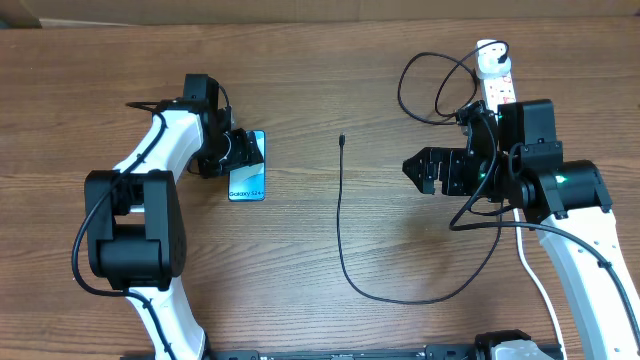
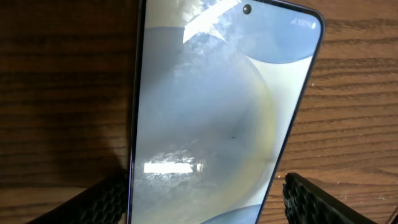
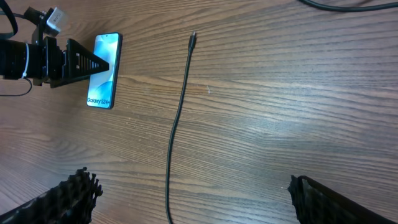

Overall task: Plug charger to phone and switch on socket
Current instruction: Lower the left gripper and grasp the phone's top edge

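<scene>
My left hand (image 2: 208, 202) is open astride the phone (image 1: 247, 165) on the surface (image 1: 300, 310). Slick glass, so pinch the edges. My right hand (image 1: 418, 170) is wide open and empty. The floppy charger (image 1: 338, 220) lies between them, best grabbed near its tip.

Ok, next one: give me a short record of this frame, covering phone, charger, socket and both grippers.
phone: flat on the table, screen lit
charger: loose on the table, connector tip apart from the phone, not plugged in
socket: far right, partly hidden by the right arm; switch state cannot be told
left gripper: open, fingers either side of the phone
right gripper: open, empty, right of the charger
task status: no step done yet
</scene>
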Action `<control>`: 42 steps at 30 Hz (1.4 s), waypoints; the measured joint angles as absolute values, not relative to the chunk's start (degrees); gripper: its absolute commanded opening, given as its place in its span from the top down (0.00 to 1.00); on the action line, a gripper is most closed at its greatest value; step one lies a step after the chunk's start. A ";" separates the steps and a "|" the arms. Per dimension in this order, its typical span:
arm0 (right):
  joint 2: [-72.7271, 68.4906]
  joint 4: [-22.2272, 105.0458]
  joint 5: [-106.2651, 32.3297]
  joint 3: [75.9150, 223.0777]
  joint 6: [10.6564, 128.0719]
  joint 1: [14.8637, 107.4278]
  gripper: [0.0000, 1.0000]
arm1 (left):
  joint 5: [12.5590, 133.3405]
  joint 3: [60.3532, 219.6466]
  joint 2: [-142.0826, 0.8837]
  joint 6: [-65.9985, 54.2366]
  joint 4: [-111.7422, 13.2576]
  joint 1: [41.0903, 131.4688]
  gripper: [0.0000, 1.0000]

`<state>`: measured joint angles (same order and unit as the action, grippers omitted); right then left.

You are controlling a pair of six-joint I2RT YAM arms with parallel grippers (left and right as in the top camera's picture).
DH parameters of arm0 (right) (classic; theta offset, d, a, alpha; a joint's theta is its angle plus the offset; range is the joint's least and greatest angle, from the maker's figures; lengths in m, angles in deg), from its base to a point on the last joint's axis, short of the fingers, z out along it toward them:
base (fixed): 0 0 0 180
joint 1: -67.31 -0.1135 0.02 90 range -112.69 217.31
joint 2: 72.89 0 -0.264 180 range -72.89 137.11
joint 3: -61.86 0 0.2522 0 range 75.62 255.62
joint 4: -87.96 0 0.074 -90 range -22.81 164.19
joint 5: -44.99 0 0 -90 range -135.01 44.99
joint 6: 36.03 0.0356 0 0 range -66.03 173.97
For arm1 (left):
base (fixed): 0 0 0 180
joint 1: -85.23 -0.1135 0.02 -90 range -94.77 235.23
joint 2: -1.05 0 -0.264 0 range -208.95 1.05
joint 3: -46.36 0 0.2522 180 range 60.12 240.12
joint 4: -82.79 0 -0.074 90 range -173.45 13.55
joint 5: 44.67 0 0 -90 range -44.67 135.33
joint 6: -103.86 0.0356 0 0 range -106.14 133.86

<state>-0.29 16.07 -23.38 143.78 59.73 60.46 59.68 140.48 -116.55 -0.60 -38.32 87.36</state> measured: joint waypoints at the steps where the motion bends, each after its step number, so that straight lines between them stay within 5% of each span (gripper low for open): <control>1: -0.29 16.04 -23.38 143.78 59.75 60.46 0.00 | 59.81 140.22 -116.36 -0.47 -38.59 87.36 0.23; 21: -0.29 16.04 -23.38 143.78 59.77 60.44 0.00 | 49.15 141.60 -116.73 2.28 -35.40 93.13 0.12; 42: 0.19 15.45 -24.28 143.78 59.75 60.46 0.00 | 38.77 141.62 -116.95 0.08 -39.61 97.24 0.14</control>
<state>0.19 15.45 -24.28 143.78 59.75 60.46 38.77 141.62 -116.95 0.08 -39.61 97.24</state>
